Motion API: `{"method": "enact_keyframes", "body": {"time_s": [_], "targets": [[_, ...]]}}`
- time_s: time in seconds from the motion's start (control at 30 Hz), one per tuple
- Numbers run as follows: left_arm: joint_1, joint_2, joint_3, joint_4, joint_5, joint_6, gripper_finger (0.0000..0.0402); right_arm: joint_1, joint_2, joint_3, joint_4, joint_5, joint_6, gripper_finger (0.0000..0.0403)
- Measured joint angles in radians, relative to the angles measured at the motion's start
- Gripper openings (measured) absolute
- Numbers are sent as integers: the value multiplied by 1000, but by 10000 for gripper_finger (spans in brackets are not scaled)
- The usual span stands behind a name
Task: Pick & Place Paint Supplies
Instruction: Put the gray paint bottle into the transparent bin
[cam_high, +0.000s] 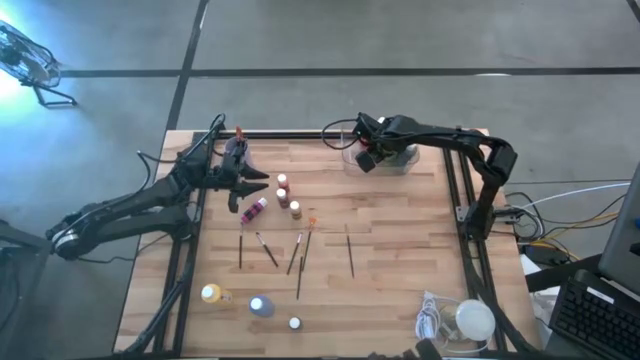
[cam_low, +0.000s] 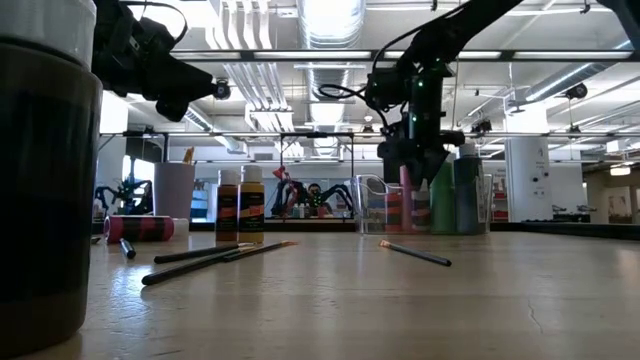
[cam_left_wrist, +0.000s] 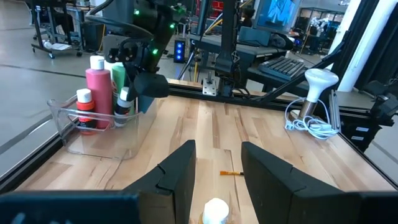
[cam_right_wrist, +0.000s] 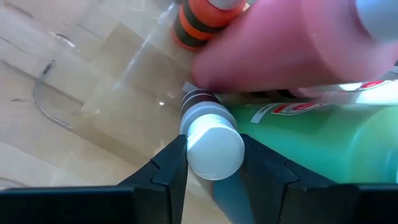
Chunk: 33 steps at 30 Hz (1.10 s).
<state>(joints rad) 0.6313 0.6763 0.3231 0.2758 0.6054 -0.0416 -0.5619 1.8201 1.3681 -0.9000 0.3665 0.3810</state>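
while the right gripper holds a bottle in the tray

taking the tray (cam_high: 395, 163) at the far edge as landmark: nearest the camera, well short of it, stand a yellow bottle (cam_high: 211, 294), a blue one (cam_high: 261, 306) and a small white one (cam_high: 295, 323). farther on, five brushes (cam_high: 270, 250) lie scattered mid-table. beyond them, left of the tray, three bottles (cam_high: 283, 184) stand and a pink one (cam_high: 254, 211) lies flat; the left gripper (cam_high: 250, 183), jaws parted and empty, hangs over a white-capped bottle (cam_left_wrist: 216, 211). over the tray, the right gripper (cam_right_wrist: 211, 163) is clenched on a white-capped bottle (cam_right_wrist: 211, 140), beside pink (cam_left_wrist: 97, 93) and green bottles (cam_right_wrist: 323, 130).
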Motion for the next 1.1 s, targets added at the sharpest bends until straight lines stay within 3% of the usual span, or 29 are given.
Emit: {"method": "enact_keyframes", "body": {"time_s": [0.2, 0.5, 0.93, 1.1], "targets": [[0, 0, 0, 0, 0, 0, 135, -8, 6, 0, 7, 2, 4, 116], [0, 0, 0, 0, 0, 0, 135, -9, 8, -2, 27, 0, 8, 160], [0, 0, 0, 0, 0, 0, 135, -9, 4, -2, 24, 1, 0, 117], [0, 0, 0, 0, 0, 0, 135, -8, 1, -2, 22, 16, 3, 123]]}}
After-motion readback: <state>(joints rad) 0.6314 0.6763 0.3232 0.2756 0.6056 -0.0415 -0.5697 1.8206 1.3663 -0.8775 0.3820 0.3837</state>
